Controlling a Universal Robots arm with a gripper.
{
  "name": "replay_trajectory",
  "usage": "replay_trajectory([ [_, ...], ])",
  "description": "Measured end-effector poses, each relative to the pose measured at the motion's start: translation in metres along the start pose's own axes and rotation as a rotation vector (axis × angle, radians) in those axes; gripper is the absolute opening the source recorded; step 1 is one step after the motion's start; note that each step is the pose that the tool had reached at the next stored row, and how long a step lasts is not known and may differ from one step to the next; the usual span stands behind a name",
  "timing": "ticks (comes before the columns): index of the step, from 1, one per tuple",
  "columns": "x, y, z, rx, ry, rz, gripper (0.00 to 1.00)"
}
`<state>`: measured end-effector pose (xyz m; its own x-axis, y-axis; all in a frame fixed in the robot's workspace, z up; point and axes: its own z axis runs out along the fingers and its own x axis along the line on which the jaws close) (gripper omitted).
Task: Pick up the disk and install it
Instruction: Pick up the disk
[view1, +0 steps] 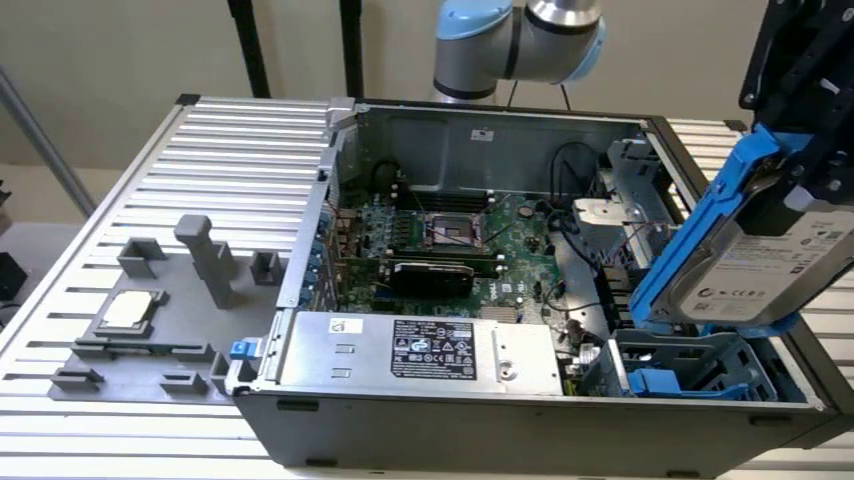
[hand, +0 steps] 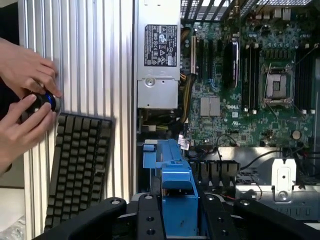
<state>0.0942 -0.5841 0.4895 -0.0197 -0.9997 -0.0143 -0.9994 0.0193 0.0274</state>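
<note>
Disk (view1: 761, 265) is up in the air, tilted, right above the blue drive bay (view1: 727, 360) at the open computer case's (view1: 441, 420) corner. You've got the gripper (view1: 798, 160) clamped on its blue carrier rails (view1: 694, 230).

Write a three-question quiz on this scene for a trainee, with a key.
1. True or false: the disk lies flat on the table.
2. What holds the disk above the open computer case? A the gripper; B a suction cup; C a hook.
3. Fill the gap: inside the case, the silver box with the black label sits to the exterior view's ____ of the blue drive bay.

Key: 1 false, as it is held up on edge over the case; 2 A; 3 left.
</note>
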Motion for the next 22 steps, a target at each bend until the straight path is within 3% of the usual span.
replay_trajectory([
  [5, 0.0039, -0.0112, 0.0051, 0.0000, -0.0001, 0.000, 0.00],
  [22, 0.0039, -0.0115, 0.0052, 0.0000, 0.0001, 0.000, 0.00],
])
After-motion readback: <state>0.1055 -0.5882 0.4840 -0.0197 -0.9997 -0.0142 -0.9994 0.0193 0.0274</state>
